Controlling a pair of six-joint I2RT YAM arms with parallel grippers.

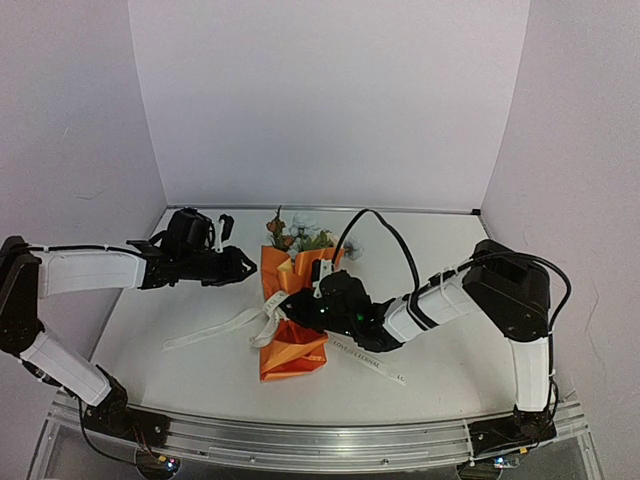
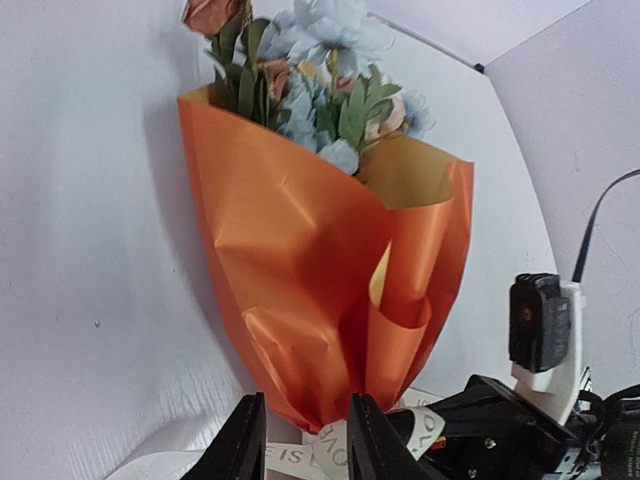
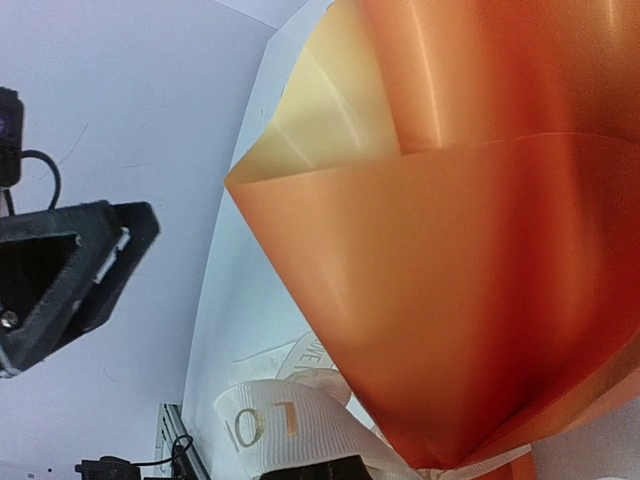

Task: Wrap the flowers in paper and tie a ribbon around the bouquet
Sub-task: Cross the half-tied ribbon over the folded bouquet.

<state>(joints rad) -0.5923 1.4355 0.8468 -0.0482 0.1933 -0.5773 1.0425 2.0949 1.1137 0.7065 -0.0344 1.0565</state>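
**Right gripper on the knot, left gripper standing off**

Top view: the bouquet (image 1: 292, 352) lies on the table (image 1: 150, 330) with its flowers (image 1: 300, 236) pointing away from the arms. The right gripper (image 1: 298, 312) sits on the wrap's narrow waist, where the ribbon (image 1: 205, 335) crosses. One tail trails out past its left side and the other runs back under its arm. The left gripper (image 1: 238, 264) hangs just beside the wrap's upper left edge and does not touch it, probably placed to take a tail.

Left wrist: its fingers (image 2: 240, 445) stand apart with nothing between them. Straight ahead the paper (image 2: 290, 260) tapers to the tied waist, and the ribbon (image 2: 296, 460) shows in the gap beyond.

Right wrist: the paper cone fills the space above the fingers. A lettered ribbon loop (image 3: 265, 420) comes out right at the fingertips. The jaws are closed, seemingly pinching the ribbon to keep the tie snug. The contact itself is mostly cut off by the frame edge.
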